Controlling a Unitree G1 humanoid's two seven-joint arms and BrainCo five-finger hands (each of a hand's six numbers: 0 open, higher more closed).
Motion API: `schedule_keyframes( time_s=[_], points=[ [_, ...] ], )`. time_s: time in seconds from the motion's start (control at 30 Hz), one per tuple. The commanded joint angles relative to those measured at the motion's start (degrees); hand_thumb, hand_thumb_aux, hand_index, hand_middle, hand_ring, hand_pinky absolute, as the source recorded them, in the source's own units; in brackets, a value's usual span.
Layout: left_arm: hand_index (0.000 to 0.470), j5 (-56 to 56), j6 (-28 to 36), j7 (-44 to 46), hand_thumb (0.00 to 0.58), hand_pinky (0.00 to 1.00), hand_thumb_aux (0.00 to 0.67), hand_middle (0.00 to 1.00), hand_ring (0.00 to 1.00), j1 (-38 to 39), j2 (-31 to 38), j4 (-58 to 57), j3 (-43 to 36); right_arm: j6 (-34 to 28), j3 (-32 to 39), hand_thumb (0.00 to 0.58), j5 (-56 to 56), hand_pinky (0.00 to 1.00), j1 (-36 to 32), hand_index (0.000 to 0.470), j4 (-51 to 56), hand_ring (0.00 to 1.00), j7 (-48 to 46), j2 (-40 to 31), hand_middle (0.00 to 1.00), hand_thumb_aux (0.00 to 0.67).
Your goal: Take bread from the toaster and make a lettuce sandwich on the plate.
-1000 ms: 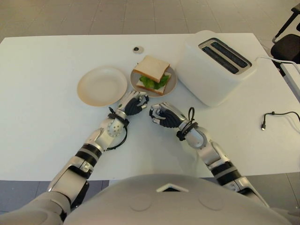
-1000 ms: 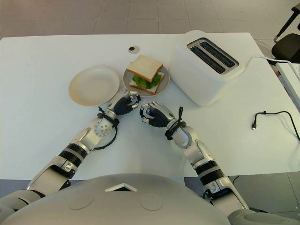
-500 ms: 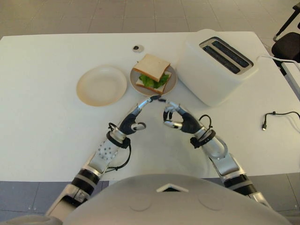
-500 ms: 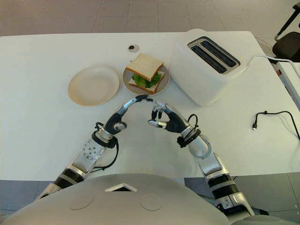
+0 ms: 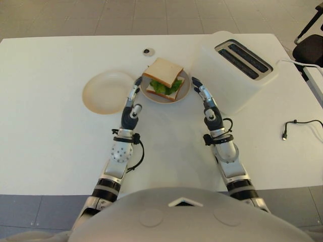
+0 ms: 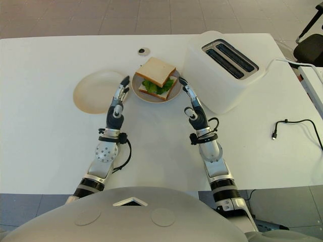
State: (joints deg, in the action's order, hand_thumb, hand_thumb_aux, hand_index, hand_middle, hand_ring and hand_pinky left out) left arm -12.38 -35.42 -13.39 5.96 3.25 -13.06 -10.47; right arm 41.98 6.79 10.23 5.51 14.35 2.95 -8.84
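Left eye view, sandwich: the sandwich (image 5: 162,75) lies on a small plate (image 5: 184,92) at upper centre of the frame; its top slice is turned cornerwise, one corner pointing to the top of the frame; lettuce shows along the lower edges.
Left eye view, left hand: the left hand (image 5: 132,105) holds nothing, its fingers stretched out; it points up the frame, just left of the plate.
Left eye view, right hand: the right hand (image 5: 205,102) is likewise spread and holds nothing; it points up and slightly left, between the plate and the toaster (image 5: 237,75).
Right eye view, toaster: it stands at upper right; its two slots are bare; their long axis runs from upper left to lower right.
Right eye view, empty plate: a cream empty plate (image 6: 93,93) lies left of the sandwich; the left hand's fingertips overlap its right rim.
Right eye view, cable: a dark cable (image 6: 292,122) lies on the table (image 6: 45,136) at the right edge.
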Motion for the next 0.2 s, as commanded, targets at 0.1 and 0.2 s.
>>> schedule_keyframes(
  time_s=[0.1, 0.2],
  points=[
    [0.000, 0.8, 2.9, -3.8, 0.000, 0.00, 0.000, 0.00, 0.00, -0.5, 1.9, 1.6, 9.1, 5.6, -0.3, 0.000, 0.6, 0.00, -4.4, 0.000, 8.3, 0.00, 4.6, 5.5, 0.00, 0.000],
    [0.000, 0.0, 1.8, -5.6, 0.000, 0.00, 0.000, 0.00, 0.00, -0.8, 1.4, 2.8, 11.3, 7.0, -0.1, 0.000, 1.7, 0.00, -4.7, 0.000, 9.8, 0.00, 6.7, 7.5, 0.00, 0.000]
  ],
)
